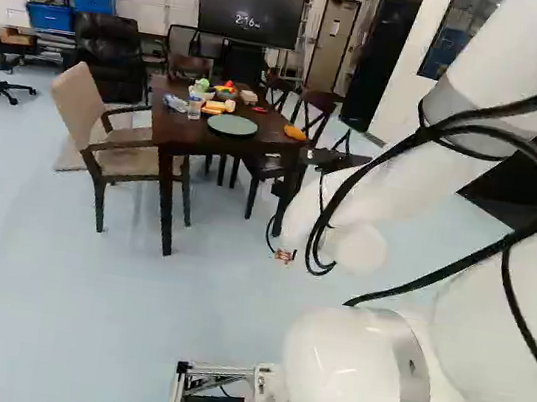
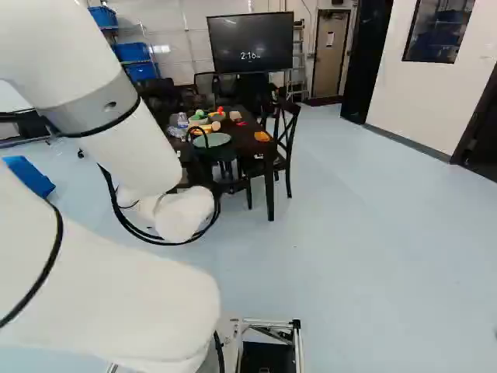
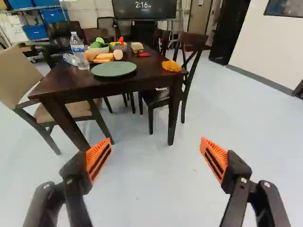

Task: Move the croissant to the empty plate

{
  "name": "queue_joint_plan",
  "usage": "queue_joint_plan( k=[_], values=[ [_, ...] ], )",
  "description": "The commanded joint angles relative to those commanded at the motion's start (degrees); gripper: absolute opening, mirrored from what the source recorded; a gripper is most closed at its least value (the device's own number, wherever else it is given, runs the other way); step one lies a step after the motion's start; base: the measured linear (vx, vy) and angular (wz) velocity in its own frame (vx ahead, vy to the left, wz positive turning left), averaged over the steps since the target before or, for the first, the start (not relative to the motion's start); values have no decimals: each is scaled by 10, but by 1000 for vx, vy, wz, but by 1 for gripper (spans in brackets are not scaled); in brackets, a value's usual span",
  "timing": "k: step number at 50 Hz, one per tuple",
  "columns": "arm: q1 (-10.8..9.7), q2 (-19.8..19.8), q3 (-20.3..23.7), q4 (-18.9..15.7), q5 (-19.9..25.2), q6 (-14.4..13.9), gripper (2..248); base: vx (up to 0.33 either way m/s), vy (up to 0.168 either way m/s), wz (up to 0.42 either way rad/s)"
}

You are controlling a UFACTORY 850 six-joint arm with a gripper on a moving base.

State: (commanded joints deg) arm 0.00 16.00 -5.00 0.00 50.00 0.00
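A: Claw [image 3: 156, 141] state?
B: Apart, holding nothing.
A: Croissant [image 3: 171, 65]?
B: On the table [image 3: 61, 81], near a corner, apart from the green plate [image 3: 113, 69]. Presumably light, crushable; pinch gently across its middle.

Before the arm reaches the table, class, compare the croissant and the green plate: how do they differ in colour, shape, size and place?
The plate is dull green, while the croissant is golden orange. The plate is flat and round; the croissant is a raised lump. The plate is clearly wider than the croissant. The croissant sits close to a corner of the table, the plate farther from that corner. Both rest on the dark tabletop.
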Motion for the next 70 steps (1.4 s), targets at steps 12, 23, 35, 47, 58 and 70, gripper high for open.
queue_joint_plan(
  k=[12, 23, 35, 47, 58, 70],
  values=[
    [0, 0, 0, 0, 0, 0, 247, 109, -104, 0],
    [0, 0, 0, 0, 0, 0, 247, 105, -102, 1],
    [0, 0, 0, 0, 0, 0, 247, 102, -99, 3],
    [0, 0, 0, 0, 0, 0, 247, 108, -102, 3],
    [0, 0, 0, 0, 0, 0, 247, 113, -107, 5],
    [0, 0, 0, 0, 0, 0, 247, 115, -107, 6]
  ],
)
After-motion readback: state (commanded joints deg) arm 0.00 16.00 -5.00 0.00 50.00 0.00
